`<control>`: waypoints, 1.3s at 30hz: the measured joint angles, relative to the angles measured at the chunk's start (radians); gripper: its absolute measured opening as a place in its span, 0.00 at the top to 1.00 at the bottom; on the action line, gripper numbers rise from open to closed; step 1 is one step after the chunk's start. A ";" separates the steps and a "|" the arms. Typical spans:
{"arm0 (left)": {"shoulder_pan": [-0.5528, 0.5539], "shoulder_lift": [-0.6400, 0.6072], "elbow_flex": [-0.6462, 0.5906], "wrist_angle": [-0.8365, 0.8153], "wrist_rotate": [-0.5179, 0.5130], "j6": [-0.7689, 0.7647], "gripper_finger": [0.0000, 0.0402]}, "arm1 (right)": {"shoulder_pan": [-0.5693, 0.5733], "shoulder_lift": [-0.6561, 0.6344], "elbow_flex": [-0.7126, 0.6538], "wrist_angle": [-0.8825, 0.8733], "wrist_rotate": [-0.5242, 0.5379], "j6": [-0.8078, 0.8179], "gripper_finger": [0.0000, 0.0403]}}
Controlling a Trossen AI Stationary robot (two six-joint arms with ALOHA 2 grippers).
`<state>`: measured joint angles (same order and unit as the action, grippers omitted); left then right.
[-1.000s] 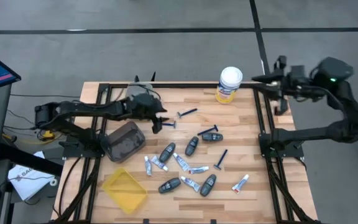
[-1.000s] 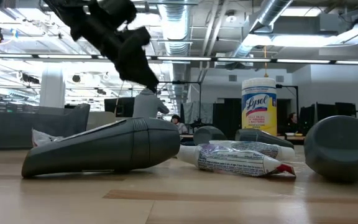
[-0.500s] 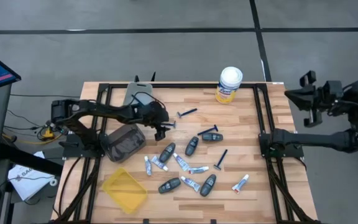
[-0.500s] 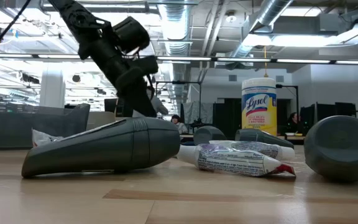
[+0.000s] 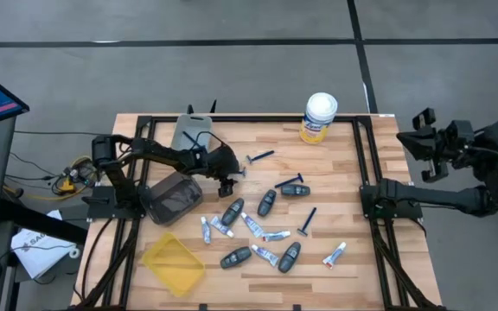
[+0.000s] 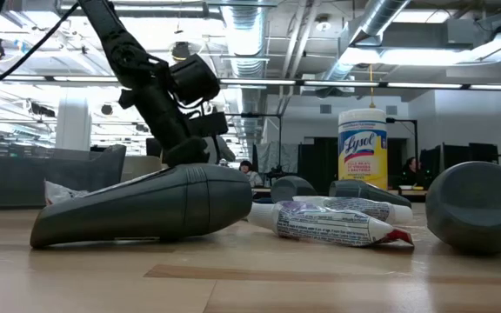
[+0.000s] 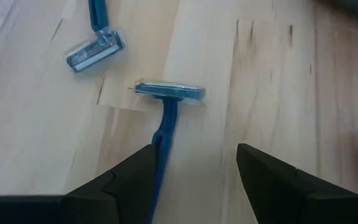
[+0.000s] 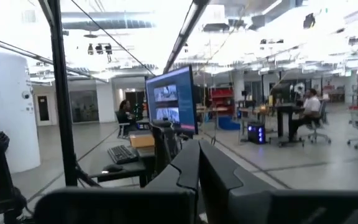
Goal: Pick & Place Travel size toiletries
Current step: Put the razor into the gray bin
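the left pincer (image 7: pixel 194 171) hangs partly open, empty, over the wooden worktop (image 7: pixel 272 87); a slim blue plastic razor (image 7: pixel 164 118) lies between its fingers, head just ahead. the right pincer (image 8: pixel 199 168), off the worktop, is closed.

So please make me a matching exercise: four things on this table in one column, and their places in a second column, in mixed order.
Things:
1. Lysol canister
2. yellow tray
3. left gripper
4. right gripper

Places:
A. open around the handle of a blue razor
B. off the table, past its right edge
C. near the table's front left corner
D. at the table's back edge

Pairs: 1-D, 2-C, 3-A, 4-B
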<state>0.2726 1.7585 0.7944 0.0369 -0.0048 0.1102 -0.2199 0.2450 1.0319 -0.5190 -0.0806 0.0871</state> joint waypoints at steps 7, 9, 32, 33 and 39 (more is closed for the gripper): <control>0.000 -0.002 0.000 -0.002 -0.003 -0.007 0.52 | 0.000 0.001 -0.001 -0.002 0.000 0.001 1.00; -0.001 -0.019 -0.004 -0.011 -0.002 -0.026 0.56 | 0.000 0.001 -0.001 -0.002 0.000 0.001 1.00; 0.008 0.054 -0.002 0.073 -0.008 -0.103 0.47 | 0.000 0.001 -0.001 -0.004 0.000 -0.008 1.00; 0.008 0.067 -0.001 0.072 -0.010 -0.112 0.48 | 0.000 0.001 -0.001 -0.005 0.000 -0.008 1.00; -0.001 0.083 0.000 0.068 -0.036 -0.116 0.69 | 0.000 0.001 -0.001 -0.005 0.000 -0.008 1.00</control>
<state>0.2717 1.8413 0.7944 0.1051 -0.0403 -0.0060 -0.2199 0.2462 1.0309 -0.5235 -0.0807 0.0795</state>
